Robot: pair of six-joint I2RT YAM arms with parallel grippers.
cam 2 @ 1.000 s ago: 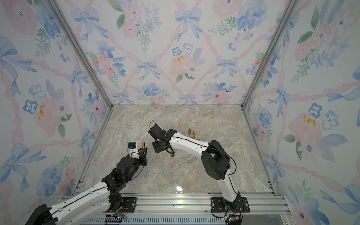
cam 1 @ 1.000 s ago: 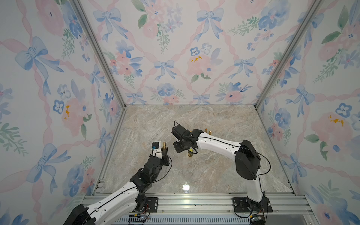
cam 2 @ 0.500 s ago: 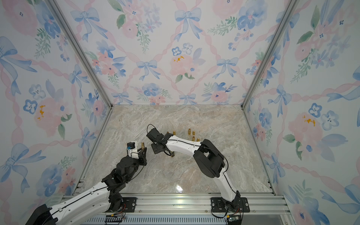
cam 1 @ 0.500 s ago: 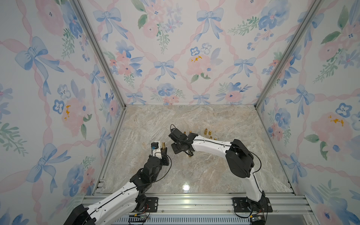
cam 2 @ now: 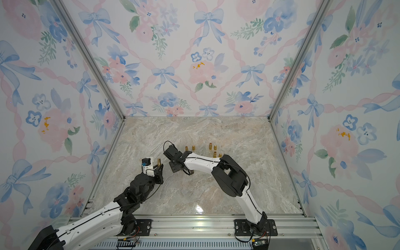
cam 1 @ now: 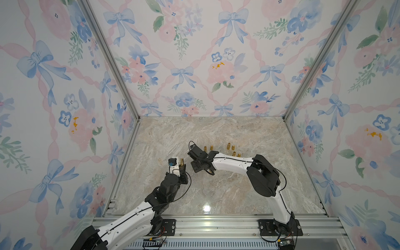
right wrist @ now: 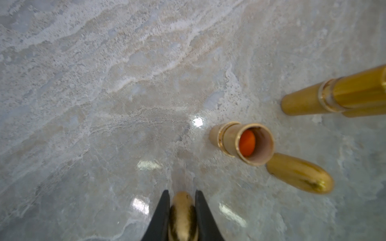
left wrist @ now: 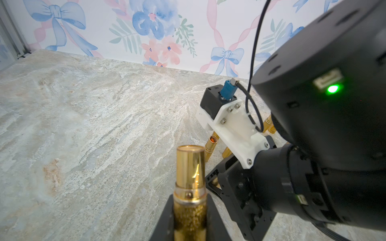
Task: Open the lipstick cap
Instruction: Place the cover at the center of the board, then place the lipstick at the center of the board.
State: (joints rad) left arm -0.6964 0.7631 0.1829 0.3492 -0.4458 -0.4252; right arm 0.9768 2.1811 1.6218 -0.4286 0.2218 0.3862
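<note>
My left gripper (left wrist: 190, 210) is shut on the textured base of a gold lipstick (left wrist: 189, 171), which stands upright with its smooth inner tube bare. Both top views show that lipstick (cam 1: 181, 161) (cam 2: 158, 161) poking up from the left gripper (cam 1: 181, 167). The gold cap (right wrist: 182, 206) is off it, pinched between the black fingers (right wrist: 161, 215) of my right gripper (right wrist: 182, 200), open end toward the marble. In both top views the right gripper (cam 1: 210, 171) (cam 2: 190, 172) points down, just right of the left one and apart from it.
Several other gold lipsticks (cam 1: 228, 146) stand in a loose group behind the right arm. Near the right gripper stand an uncapped one with an orange stick (right wrist: 247, 144), a loose cap (right wrist: 298, 173) and a capped lipstick (right wrist: 334, 96). Patterned walls enclose the marble floor (cam 1: 216, 194).
The right arm has swung a little to the left, bringing its wrist closer to the left gripper. The left arm has held still with the lipstick.
</note>
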